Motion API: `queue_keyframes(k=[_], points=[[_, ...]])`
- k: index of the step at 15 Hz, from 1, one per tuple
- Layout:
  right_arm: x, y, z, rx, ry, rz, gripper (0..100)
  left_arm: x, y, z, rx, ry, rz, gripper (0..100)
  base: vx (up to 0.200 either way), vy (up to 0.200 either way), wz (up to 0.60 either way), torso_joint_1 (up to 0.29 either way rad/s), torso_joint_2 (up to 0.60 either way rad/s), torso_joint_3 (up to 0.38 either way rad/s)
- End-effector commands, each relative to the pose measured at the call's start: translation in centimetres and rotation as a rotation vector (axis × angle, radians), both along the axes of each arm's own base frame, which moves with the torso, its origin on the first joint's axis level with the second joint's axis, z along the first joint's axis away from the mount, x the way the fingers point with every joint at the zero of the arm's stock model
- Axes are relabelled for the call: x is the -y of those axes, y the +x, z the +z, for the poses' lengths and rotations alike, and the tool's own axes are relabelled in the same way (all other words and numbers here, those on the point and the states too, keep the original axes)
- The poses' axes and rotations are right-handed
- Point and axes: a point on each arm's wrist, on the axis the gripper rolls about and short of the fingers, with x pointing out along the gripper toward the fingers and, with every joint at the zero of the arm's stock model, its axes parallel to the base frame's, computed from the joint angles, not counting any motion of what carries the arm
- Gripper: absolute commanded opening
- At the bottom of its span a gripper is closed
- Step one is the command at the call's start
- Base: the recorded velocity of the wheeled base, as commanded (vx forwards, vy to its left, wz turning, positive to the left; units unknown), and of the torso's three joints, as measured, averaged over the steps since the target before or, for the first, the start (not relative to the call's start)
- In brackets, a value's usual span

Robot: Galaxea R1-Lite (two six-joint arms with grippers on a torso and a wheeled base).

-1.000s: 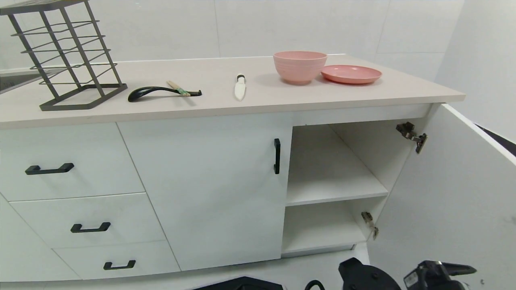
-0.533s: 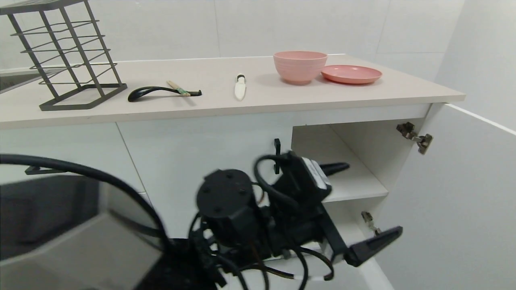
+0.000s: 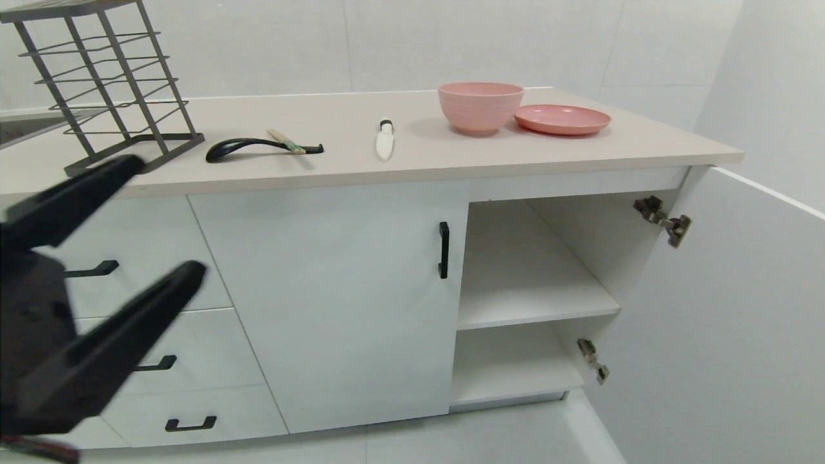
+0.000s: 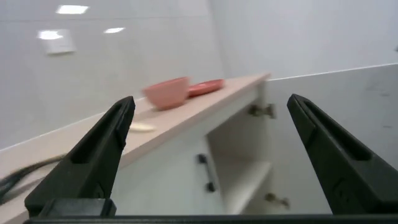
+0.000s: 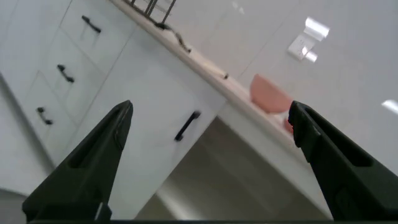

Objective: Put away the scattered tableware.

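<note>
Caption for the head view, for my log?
Open left gripper before the drawers; pink bowl, plate, knife and black spoon on the counter; cabinet door open.

Wide-spread left hand (image 4: 211, 101) — pink bowl (image 4: 166, 92) and plate (image 4: 205, 87) on counter (image 4: 180, 121) beyond.

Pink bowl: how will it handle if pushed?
Pink bowl looks like matte plastic, so probably light and not brittle. Narrow foot under a wide rim: may tip if pushed high. Pink plate sits close beside it, so a sideways shove likely bumps that.
</note>
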Motion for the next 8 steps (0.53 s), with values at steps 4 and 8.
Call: queue_keyframes(k=[4, 8], points=[[0.0, -5.3, -6.0, -0.099, 0.004, -0.041, 100, -5.7, -13.0, -7.0, -0.002, -0.100, 0.396, 100, 0.000, 0.000, 0.00, 0.000, 0.00, 0.000], [0.2, -5.2, -7.5, -0.238, 0.044, -0.088, 100, -5.5, -12.4, -12.2, -0.244, -0.024, 0.495, 100, 0.000, 0.000, 0.00, 0.000, 0.00, 0.000]])
